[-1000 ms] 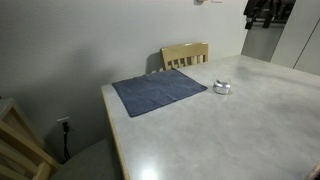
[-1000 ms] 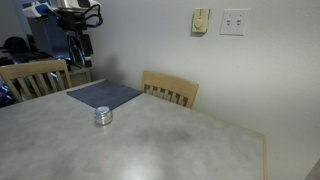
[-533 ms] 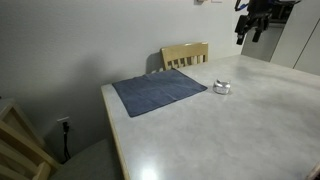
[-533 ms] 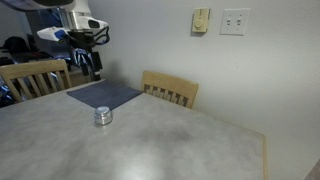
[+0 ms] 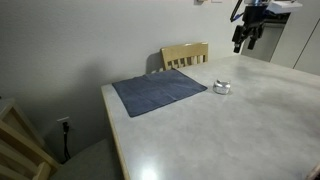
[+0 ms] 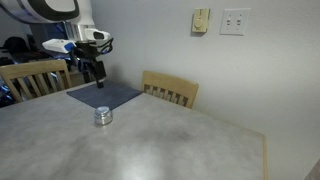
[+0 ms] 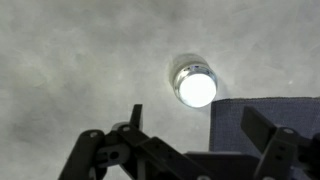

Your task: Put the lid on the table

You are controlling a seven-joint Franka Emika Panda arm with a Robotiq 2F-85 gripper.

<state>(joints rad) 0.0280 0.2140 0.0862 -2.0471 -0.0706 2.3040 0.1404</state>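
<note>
The gripper (image 5: 245,38) is held high above the counter (image 5: 200,130), well apart from everything on it, with the jaws spread wide and empty. The lid (image 7: 196,86) appears to be seated on the small round container (image 6: 103,118), just beside a corner of the blue cloth (image 5: 158,91). Because the lid is thin and shiny, the container may be gripped along with it and lifted whole. An off-centre descent may tip the container or snag the cloth.
</note>
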